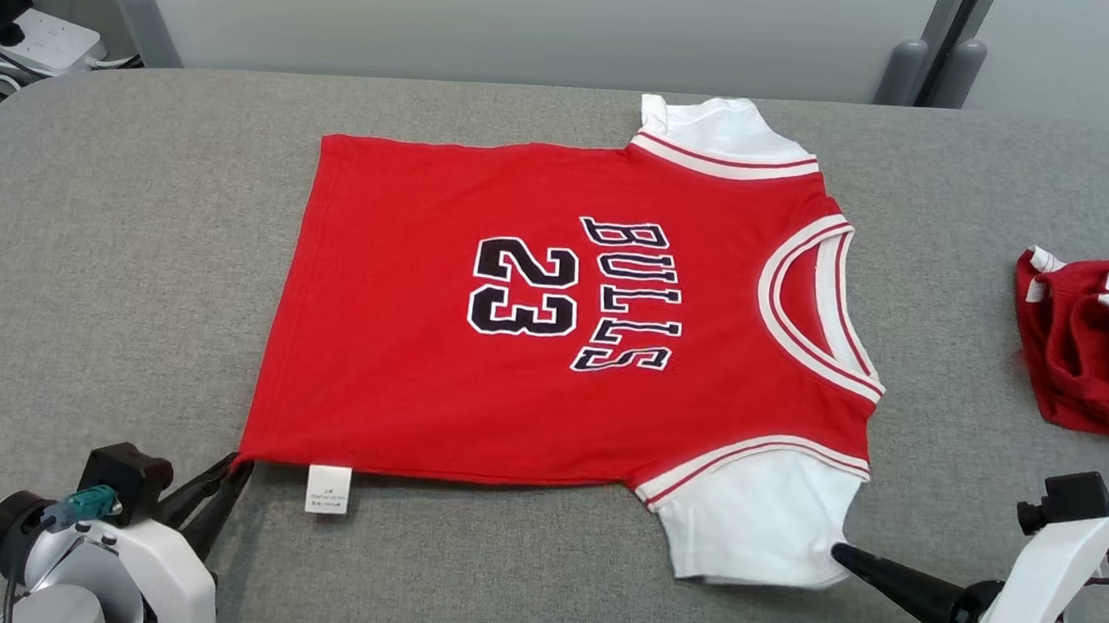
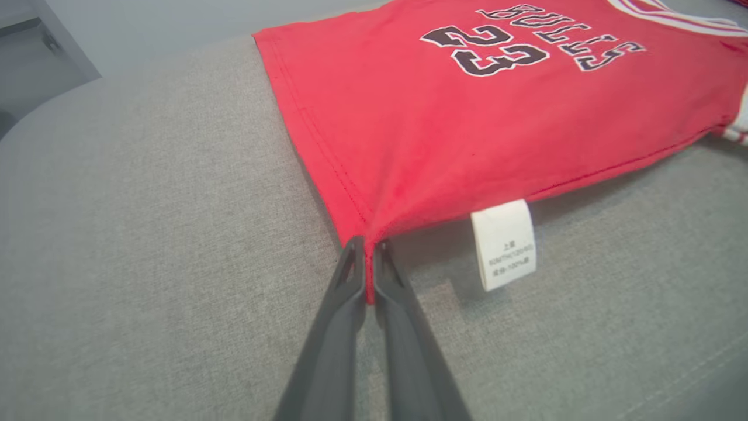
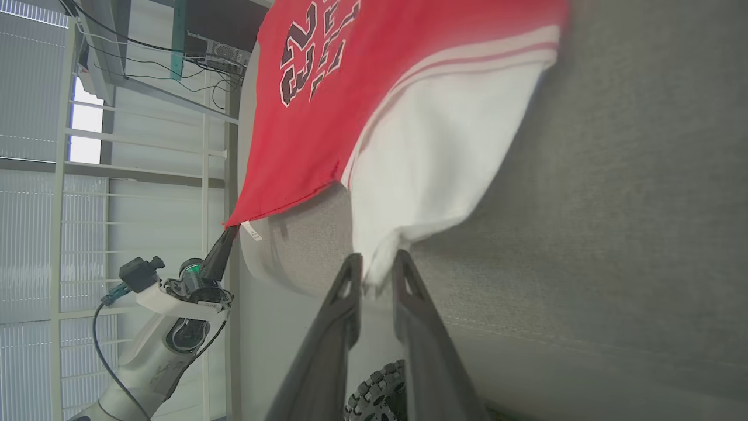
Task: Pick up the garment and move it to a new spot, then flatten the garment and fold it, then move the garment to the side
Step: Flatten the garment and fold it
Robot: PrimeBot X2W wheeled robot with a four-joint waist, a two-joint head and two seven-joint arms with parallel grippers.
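- The garment (image 1: 390, 357), a red jersey printed "BULLS 23" in black with white outlines, lies spread flat at the centre of the head view, with its hem toward the left of the frame and its neckline (image 1: 816, 304) toward the right.
- Its near white sleeve (image 1: 757, 515) lies at the lower right of the jersey. The far sleeve (image 1: 721, 125) pokes out at the top edge, partly folded.
- A white care label (image 1: 328, 489) sticks out from the lower seam, just right of the hem's lower left corner.
- The left gripper (image 1: 237, 473) sits at the lower left of the head view. In the left wrist view its two dark fingers are pressed together, with the red hem corner pinched between the tips.
- The right gripper (image 1: 840, 552) reaches in from the lower right. In the right wrist view, which is a little blurred, its fingertips stand a narrow way apart with the white sleeve's edge caught between them.
- The jersey rests on a grey fabric-covered table (image 1: 117, 263) with rounded corners.
- A second red and white garment (image 1: 1103, 350) lies crumpled at the right edge of the head view, well apart from the jersey.
- A white power strip (image 1: 37, 35) with black cables lies beyond the table in the upper left corner.
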